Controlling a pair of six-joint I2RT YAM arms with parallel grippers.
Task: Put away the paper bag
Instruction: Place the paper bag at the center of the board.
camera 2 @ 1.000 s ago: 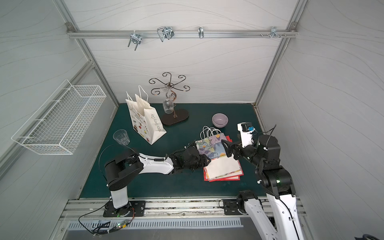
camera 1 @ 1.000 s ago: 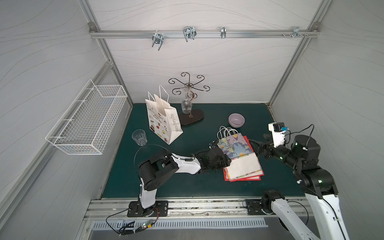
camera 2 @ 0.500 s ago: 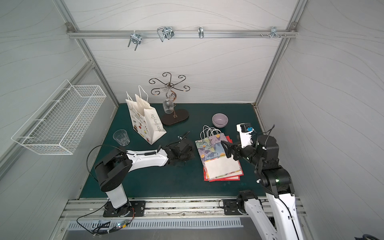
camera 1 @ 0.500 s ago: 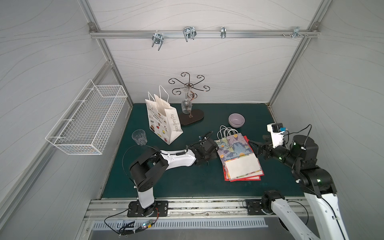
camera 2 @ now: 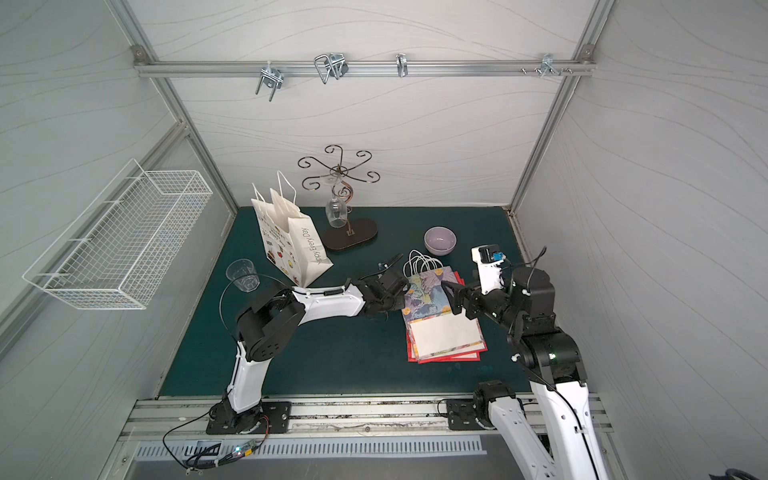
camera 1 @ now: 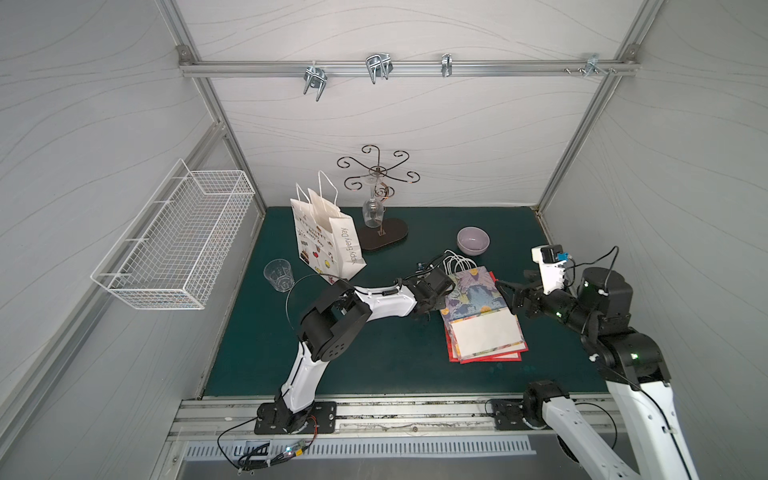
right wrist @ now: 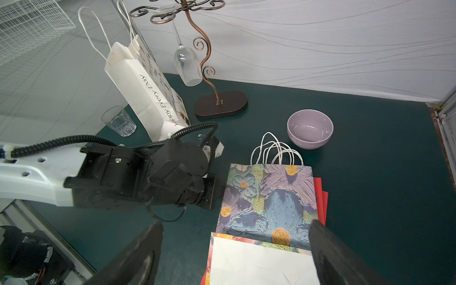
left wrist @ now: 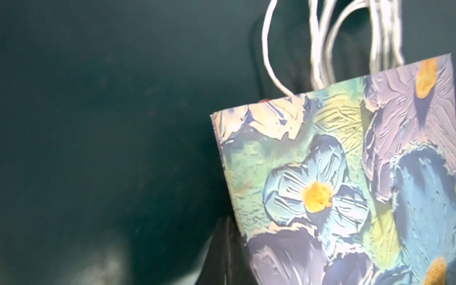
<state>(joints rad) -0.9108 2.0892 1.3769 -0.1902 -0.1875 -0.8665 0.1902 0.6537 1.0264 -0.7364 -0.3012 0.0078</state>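
A flat floral paper bag (camera 1: pixel 473 291) (camera 2: pixel 426 297) with white cord handles (camera 1: pixel 457 262) lies on top of a stack of flat bags, red ones (camera 1: pixel 490 358) underneath. My left gripper (camera 1: pixel 440 308) (camera 2: pixel 395 305) is shut and low on the table, right against the bag's left edge. In the left wrist view its dark fingers (left wrist: pixel 222 246) are pressed together beside the floral bag (left wrist: pixel 345 172), with nothing seen between them. My right gripper (camera 1: pixel 513 291) (right wrist: pixel 237 249) hangs open over the bag's right half, and the floral bag (right wrist: pixel 269 202) shows between its fingers.
A white printed paper bag (camera 1: pixel 328 237) stands upright at the back left. Near it are a glass tumbler (camera 1: pixel 279 274) and a wine-glass stand (camera 1: pixel 380 237); a lilac bowl (camera 1: pixel 473 240) is farther right. A wire basket (camera 1: pixel 174 245) hangs on the left wall and metal hooks (camera 1: pixel 378 68) on the rear rail.
My left gripper drew back to the left away from the stack, shut, then came back against the floral bag's left edge. The right arm has barely moved.
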